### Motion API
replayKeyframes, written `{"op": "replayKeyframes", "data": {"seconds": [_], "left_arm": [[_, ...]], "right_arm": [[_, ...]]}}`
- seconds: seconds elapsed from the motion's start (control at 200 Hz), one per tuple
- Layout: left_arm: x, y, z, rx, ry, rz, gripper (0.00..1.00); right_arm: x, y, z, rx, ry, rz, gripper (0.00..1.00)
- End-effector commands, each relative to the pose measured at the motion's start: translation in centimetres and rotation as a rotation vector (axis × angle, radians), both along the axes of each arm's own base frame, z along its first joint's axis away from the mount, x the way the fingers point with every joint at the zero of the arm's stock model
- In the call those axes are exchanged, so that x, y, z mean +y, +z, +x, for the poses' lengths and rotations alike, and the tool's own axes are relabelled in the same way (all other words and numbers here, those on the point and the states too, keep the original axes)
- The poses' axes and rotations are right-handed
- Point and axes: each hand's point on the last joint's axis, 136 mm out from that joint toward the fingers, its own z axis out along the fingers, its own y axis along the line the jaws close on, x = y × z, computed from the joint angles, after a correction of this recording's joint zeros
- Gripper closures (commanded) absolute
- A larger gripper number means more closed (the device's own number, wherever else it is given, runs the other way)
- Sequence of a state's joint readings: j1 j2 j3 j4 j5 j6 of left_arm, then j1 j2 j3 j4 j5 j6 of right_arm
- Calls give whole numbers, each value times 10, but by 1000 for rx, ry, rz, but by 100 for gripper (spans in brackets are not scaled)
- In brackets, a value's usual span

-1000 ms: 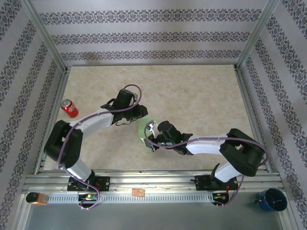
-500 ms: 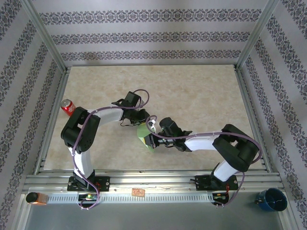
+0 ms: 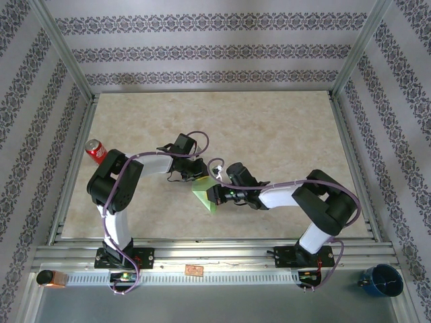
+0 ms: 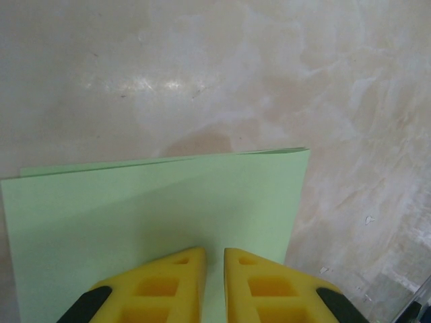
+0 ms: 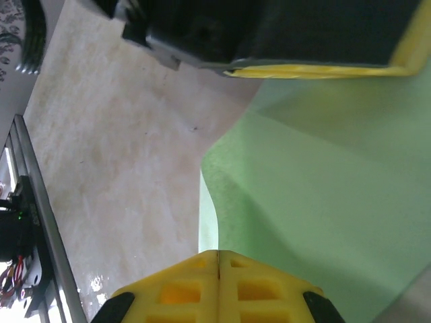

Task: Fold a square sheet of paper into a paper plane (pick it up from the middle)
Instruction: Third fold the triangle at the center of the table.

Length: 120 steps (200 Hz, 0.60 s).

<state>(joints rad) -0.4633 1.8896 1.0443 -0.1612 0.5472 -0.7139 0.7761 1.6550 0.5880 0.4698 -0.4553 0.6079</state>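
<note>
sheet (image 4: 155,202): thin matte paper, smooth | tabletop (image 4: 202,67) – glossy, stone-look w/ scuffs | L tool fingers (image 4: 168,286) – matte plastic

square sheet of paper (image 3: 203,196) light green, plain. counter (image 3: 283,128) beige, marbled. gripper fingers (image 4: 168,282) yellow. can (image 3: 96,151) red. walls (image 3: 215,50) purple floral stripes.

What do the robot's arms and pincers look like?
Both arms are built alike. The left arm and right arm have chunky black joints joined by smooth white tubes, with thin purple cables looping along them. The left pincer and right pincer each have two bright yellow fingers with little square hollows, set on black bases.
</note>
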Motion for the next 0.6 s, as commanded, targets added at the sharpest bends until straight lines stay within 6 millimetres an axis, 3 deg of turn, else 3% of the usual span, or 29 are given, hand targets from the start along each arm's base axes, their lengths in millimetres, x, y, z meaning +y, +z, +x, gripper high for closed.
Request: {"op": "replayKeyframes", "data": {"seconds": [0.0,0.28,0.595], "left_arm": [[14,-20,-14,55,0,60,83],[14,-17,-14,51,2,55,83],[14,-16,-15,51,0,51,83]], "right_arm": [[-5,-7,7,8,-28,-30,100],[-17,-17,16,0,-72,-112,100],[-15,-17,23,8,-77,-129,100]]}}
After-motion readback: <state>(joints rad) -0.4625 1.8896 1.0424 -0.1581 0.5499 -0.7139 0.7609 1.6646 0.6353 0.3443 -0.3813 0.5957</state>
